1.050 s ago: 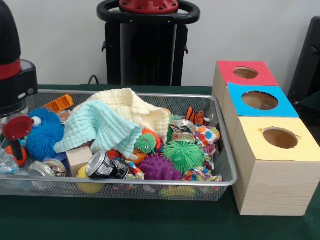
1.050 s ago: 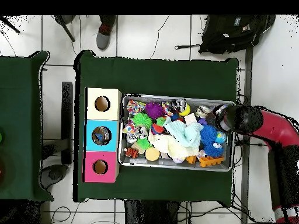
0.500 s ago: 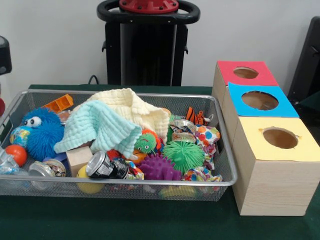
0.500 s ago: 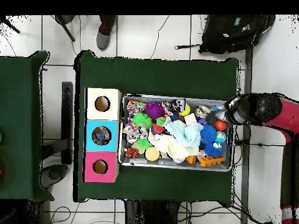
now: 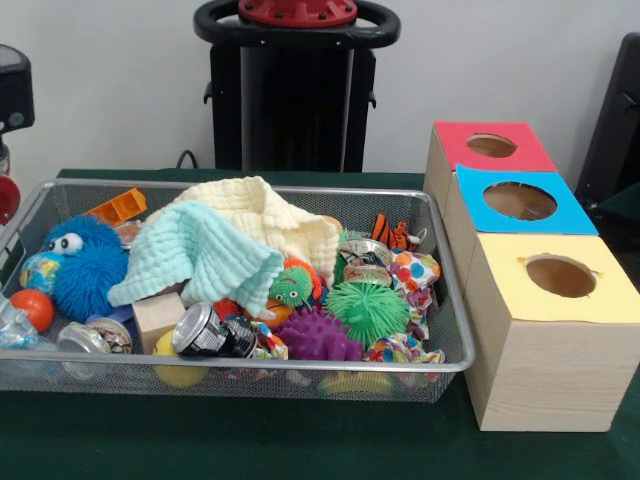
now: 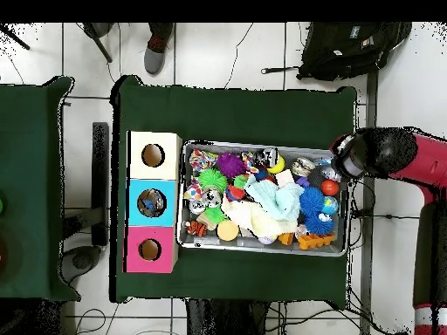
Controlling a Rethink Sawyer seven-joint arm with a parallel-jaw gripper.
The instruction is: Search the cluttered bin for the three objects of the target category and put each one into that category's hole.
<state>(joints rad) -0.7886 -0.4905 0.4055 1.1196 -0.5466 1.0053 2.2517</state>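
Observation:
The wire mesh bin (image 5: 447, 300) (image 6: 262, 144) is heaped with clutter. Cream cloth (image 5: 265, 212) and mint cloth (image 5: 195, 255) lie over the middle. A blue fuzzy ball with eyes (image 5: 85, 265), a red-orange ball (image 5: 32, 308) and a metal can (image 5: 205, 332) sit toward the left. Green (image 5: 368, 310) and purple (image 5: 315, 335) spiky balls lie toward the right. Three wooden boxes stand beside the bin, with holes in red (image 5: 492, 146), blue (image 5: 520, 200) and yellow (image 5: 560, 275) tops. My gripper (image 5: 8, 150) (image 6: 354, 159) hangs at the bin's end, mostly cut off.
A wooden block (image 5: 157, 315), an orange toy (image 5: 118, 207) and a striped tiger toy (image 5: 392, 233) also lie in the bin. A second green table (image 6: 30, 188) stands apart. A person's shoe (image 6: 155, 58) and a black bag (image 6: 349, 48) are on the floor.
My arm has risen out of the bin's end and drawn back past its rim, uncovering the red-orange ball beside the blue fuzzy ball. The bin's contents have not moved.

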